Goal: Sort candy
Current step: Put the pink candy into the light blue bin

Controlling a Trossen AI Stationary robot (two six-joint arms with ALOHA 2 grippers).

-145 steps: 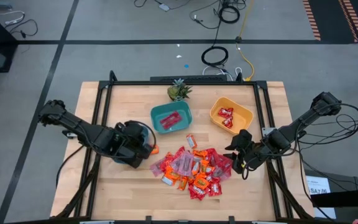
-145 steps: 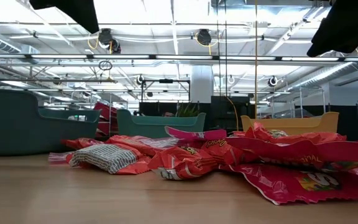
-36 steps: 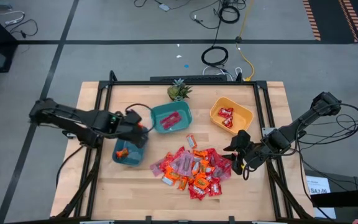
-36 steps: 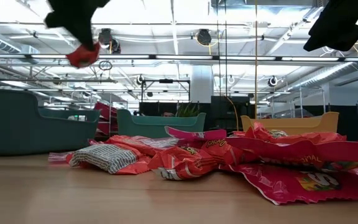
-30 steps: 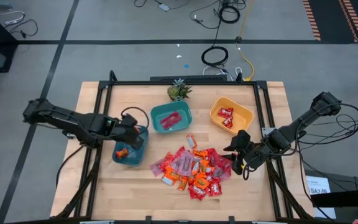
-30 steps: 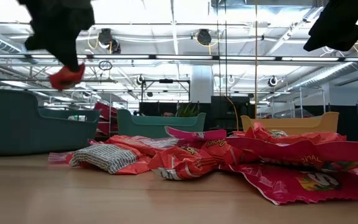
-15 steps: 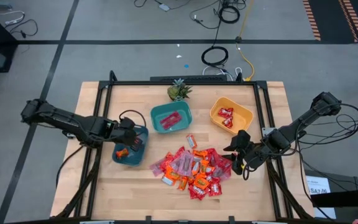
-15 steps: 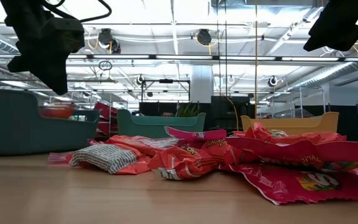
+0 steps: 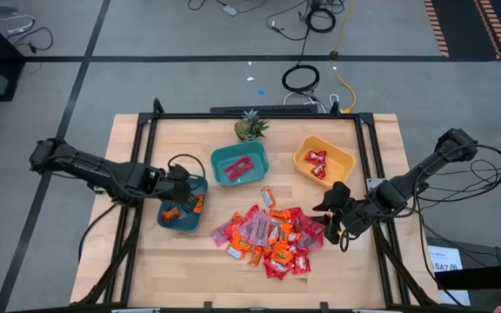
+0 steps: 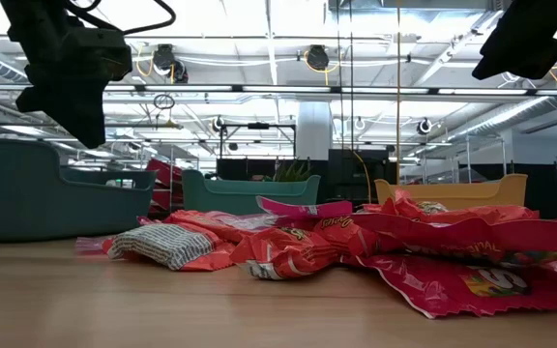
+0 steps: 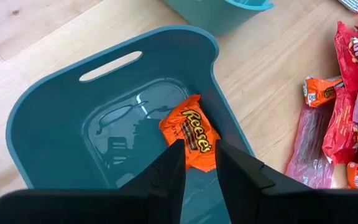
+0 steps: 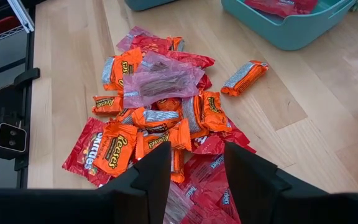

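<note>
Since a second ago, the left gripper (image 11: 196, 163) has let its orange Reese's packet (image 11: 190, 131) drop into the dark teal bin (image 9: 170, 223), jaws now parted, empty. Right of that bin lies the candy pile (image 9: 270, 237); farther right hovers the right gripper (image 12: 193, 163), jaws apart, holding nothing.

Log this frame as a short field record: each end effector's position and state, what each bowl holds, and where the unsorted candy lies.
left end effector: open, above the dark teal bowl
right end effector: open, empty, at the pile's right edge
dark teal bowl: orange candies
teal bowl: red candy
yellow bowl: red candies
unsorted pile: red, orange and pink wrappers, table centre
plant: behind the teal bowl
</note>
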